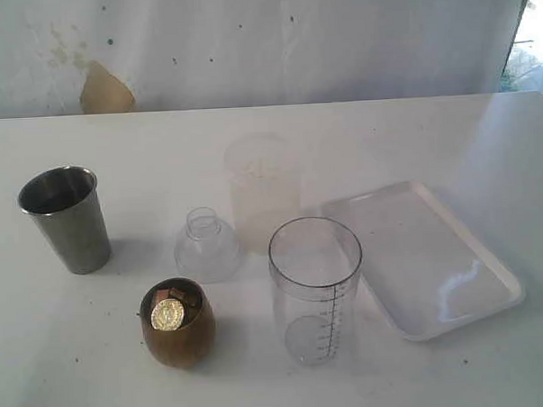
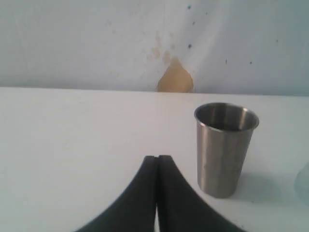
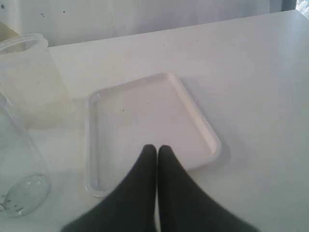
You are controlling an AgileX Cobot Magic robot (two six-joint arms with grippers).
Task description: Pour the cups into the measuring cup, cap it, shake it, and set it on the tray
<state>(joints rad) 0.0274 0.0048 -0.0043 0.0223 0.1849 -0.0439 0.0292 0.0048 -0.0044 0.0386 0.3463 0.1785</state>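
Note:
The steel tumbler stands upright at the left of the table. The brown wooden cup sits in front of it, holding a gold foil-wrapped piece and brown bits. Right of that stands the clear measuring cup with its black scale, open-topped. The white tray lies flat at the right. Neither arm shows in the exterior view. My left gripper is shut and empty, with the tumbler beside it and apart. My right gripper is shut and empty short of the near edge of the tray.
A frosted unmarked cup stands behind the measuring cup. A small clear dome-shaped lid rests between the tumbler and the measuring cup. The white table ends at a stained wall with a tan patch.

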